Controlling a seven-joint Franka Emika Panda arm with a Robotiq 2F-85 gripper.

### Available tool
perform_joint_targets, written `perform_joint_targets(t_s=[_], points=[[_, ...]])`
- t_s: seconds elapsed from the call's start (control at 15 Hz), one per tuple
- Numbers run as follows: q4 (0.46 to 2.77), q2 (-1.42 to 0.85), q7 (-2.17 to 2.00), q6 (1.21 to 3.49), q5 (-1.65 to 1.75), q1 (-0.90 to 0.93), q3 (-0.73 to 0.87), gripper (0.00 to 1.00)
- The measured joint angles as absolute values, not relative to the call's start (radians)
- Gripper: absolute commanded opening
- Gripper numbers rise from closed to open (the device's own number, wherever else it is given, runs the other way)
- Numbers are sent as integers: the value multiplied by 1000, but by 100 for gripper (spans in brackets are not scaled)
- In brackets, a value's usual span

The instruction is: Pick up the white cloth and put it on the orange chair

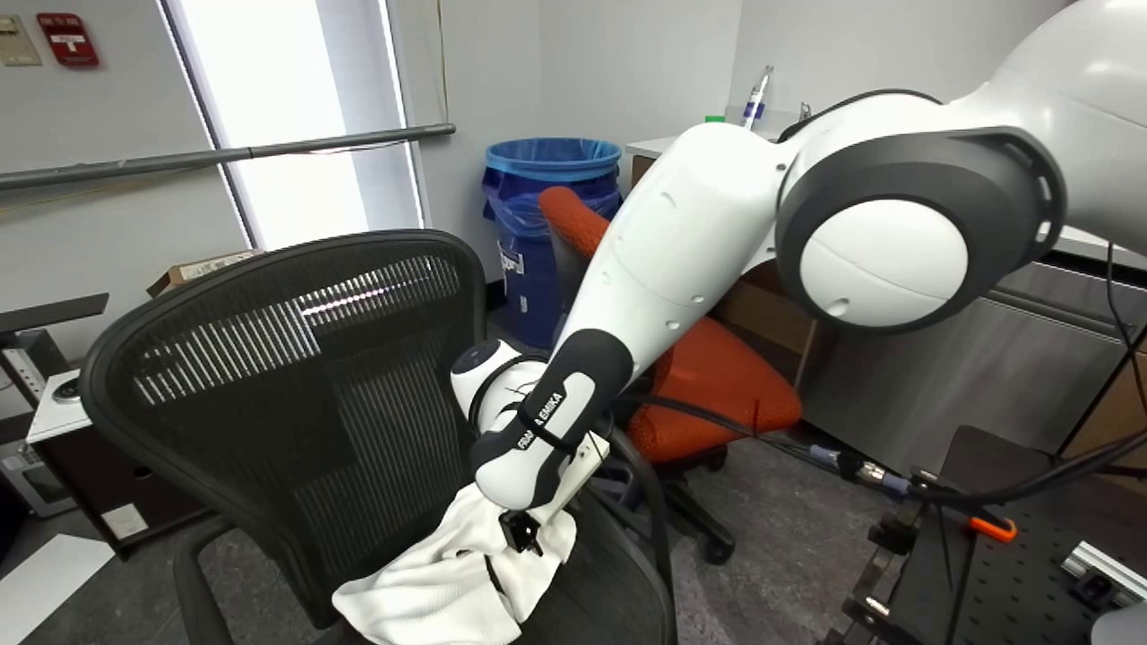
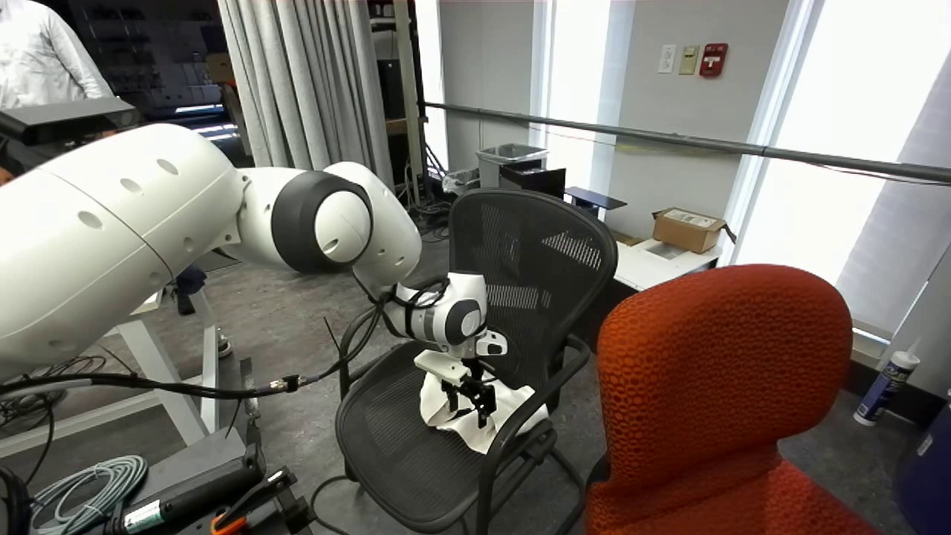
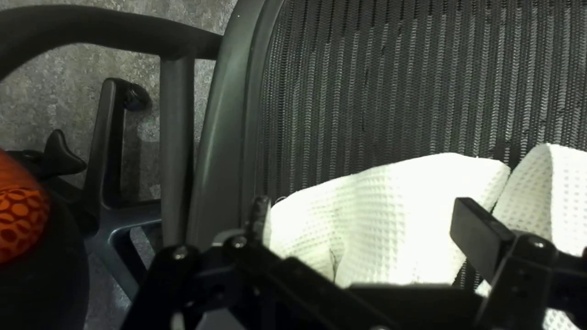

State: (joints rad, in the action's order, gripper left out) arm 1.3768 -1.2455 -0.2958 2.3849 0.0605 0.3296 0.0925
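– Where's the white cloth (image 1: 430,587)?
– Crumpled on the seat of the black chair (image 1: 358,430), at the bottom of the frame in an exterior view, left of centre!
– And the arm (image 1: 681,237)?
– Slanting down from the upper right there, its lower end over the cloth!
– The fingers (image 3: 479,238), quick!
– Wide apart, low in the wrist view, cloth showing between them; touching it or not, I can't tell!
– And the orange chair (image 2: 721,371)?
– Big at the lower right in an exterior view
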Motion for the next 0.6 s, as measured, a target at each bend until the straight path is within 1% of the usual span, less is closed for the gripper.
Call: perform_joint_targets(t_s=[0.33,0.6], points=[[1357,-1281,-330,2497,88,349,128,100],[1276,-1346,-376,2555,103,384,178,100]])
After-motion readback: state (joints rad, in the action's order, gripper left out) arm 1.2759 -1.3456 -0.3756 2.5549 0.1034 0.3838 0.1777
